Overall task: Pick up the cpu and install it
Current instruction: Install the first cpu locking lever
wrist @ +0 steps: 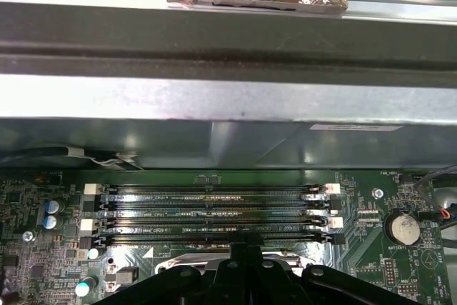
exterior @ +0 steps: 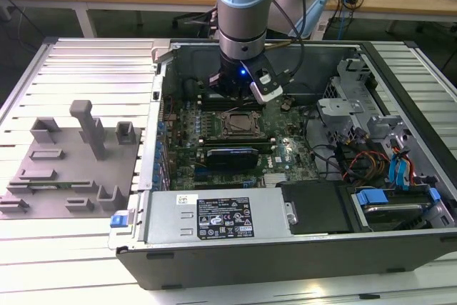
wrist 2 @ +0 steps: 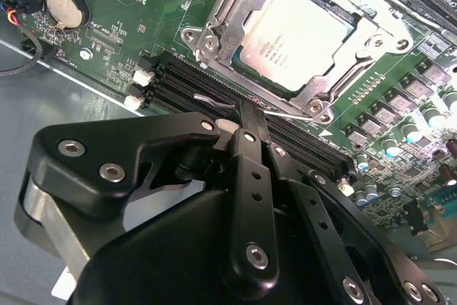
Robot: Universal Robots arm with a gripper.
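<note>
Gripper point(wrist 2: 246, 108) status: the 2 black fingers point(wrist 2: 251, 176) are pressed together with no gap and nothing held between them, as seen in the second wrist view. Their tips sit over the black memory slots point(wrist 2: 207, 91), just beside the socket edge. In the first wrist view the same tips point(wrist: 241, 253) appear above 4 parallel memory slots point(wrist: 214, 212), with a round coin battery point(wrist: 402, 228) off to one side on the green motherboard point(wrist: 43, 248).

Location of the cpu point(wrist 2: 300, 33): it lies flat inside the socket frame point(wrist 2: 214, 30), silvery top facing up, apart from the gripper. The metal frame surrounds it on all sides. Whether the frame is latched down cannot be told from this angle.

From the exterior view, the arm point(exterior: 246, 5) reaches down into the open computer case point(exterior: 285, 262), with the gripper point(exterior: 246, 91) hanging just behind the socket frame point(exterior: 240, 124) in the middle of the motherboard point(exterior: 285, 155). A blue light glows on the wrist. A grey plastic tray point(exterior: 64, 169) with upright posts rests on the ribbed metal table point(exterior: 71, 55) toward the exterior view's left, right beside the case. Drive bays with blue tabs point(exterior: 371, 196) occupy the case toward the exterior view's right.
</note>
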